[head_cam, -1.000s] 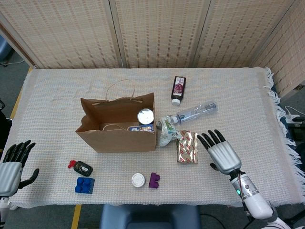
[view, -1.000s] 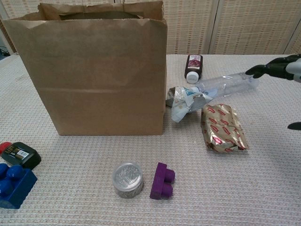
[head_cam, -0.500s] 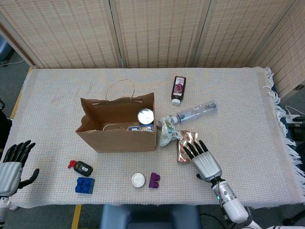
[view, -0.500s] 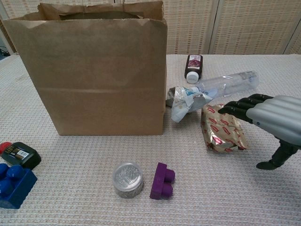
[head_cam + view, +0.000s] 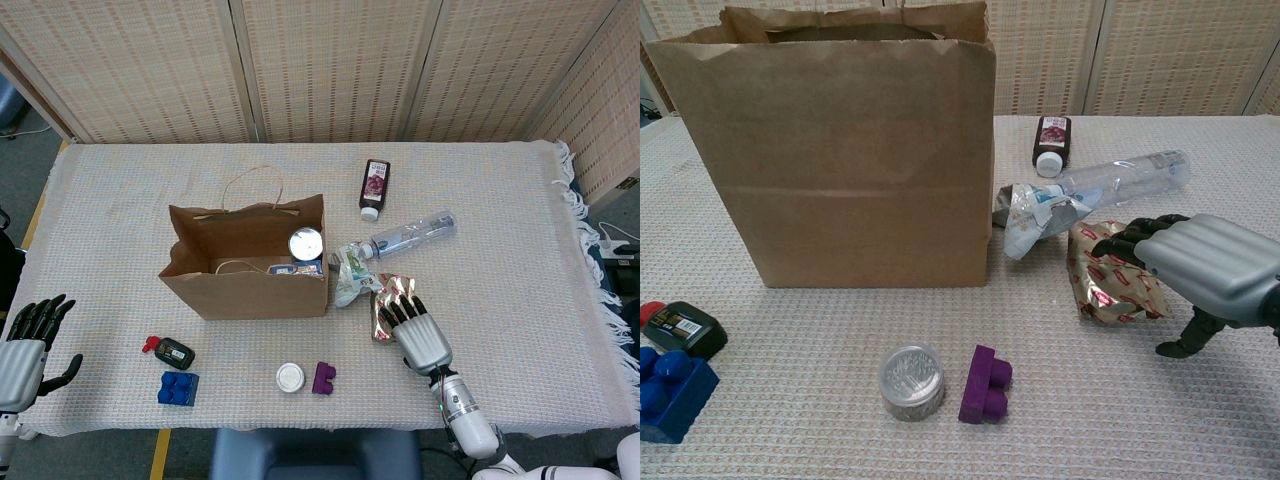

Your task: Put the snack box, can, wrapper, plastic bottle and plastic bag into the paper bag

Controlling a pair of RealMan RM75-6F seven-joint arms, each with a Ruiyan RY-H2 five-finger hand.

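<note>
The brown paper bag [image 5: 240, 285] [image 5: 840, 150] stands open, with a can [image 5: 306, 243] and a snack box [image 5: 297, 268] inside. Right of it lie a crumpled plastic bag [image 5: 349, 277] [image 5: 1033, 217], a clear plastic bottle [image 5: 410, 235] [image 5: 1125, 177] and a shiny red-gold wrapper [image 5: 387, 289] [image 5: 1108, 280]. My right hand [image 5: 421, 335] [image 5: 1210, 265] reaches over the wrapper's near right part, fingers spread over it, thumb on the cloth; contact with the foil is unclear. My left hand [image 5: 25, 345] stays open at the table's left front edge, holding nothing.
A dark bottle [image 5: 374, 186] [image 5: 1051, 143] lies behind the plastic bottle. Along the front are a round tin [image 5: 290, 377] [image 5: 911, 380], a purple block [image 5: 323, 377] [image 5: 986, 383], a blue block [image 5: 178, 388] [image 5: 670, 392] and a black and red item [image 5: 170, 351] [image 5: 678, 328].
My right hand has moved left and down from the open cloth onto the wrapper's right side. The left hand and all objects have stayed put.
</note>
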